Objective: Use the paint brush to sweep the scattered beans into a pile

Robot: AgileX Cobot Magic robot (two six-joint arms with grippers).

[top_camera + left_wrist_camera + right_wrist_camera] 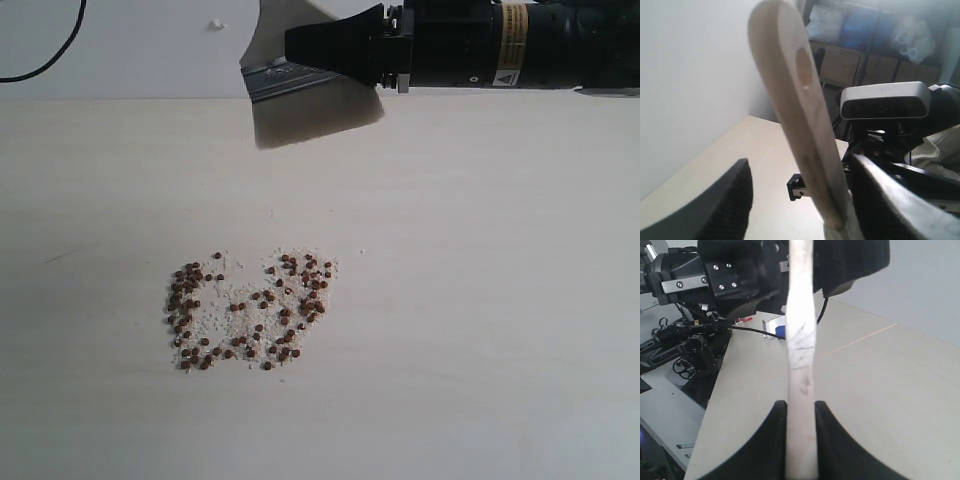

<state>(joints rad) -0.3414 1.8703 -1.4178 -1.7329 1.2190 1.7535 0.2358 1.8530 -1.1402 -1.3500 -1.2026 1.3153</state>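
Note:
The beans (250, 310) lie on the pale table (500, 300) as a loose ring-shaped patch mixed with pale grains, not one compact pile. The paint brush hangs above the table's far side, its grey-brown bristles (312, 118) pointing down under the silver ferrule (285, 80), well behind the beans. My right gripper (801, 407) is shut on the wooden handle (801, 340); in the exterior view its black fingers (335, 45) reach in from the right. My left gripper (799, 165) stands open around the handle's holed end (790, 90), which leans against one finger.
A black cable (40, 62) curves across the far left corner, and a white crumb (216, 24) lies near the back. The table's edge (715, 400) drops off to equipment and cables (695, 350). Shelving (865, 50) stands behind the arms.

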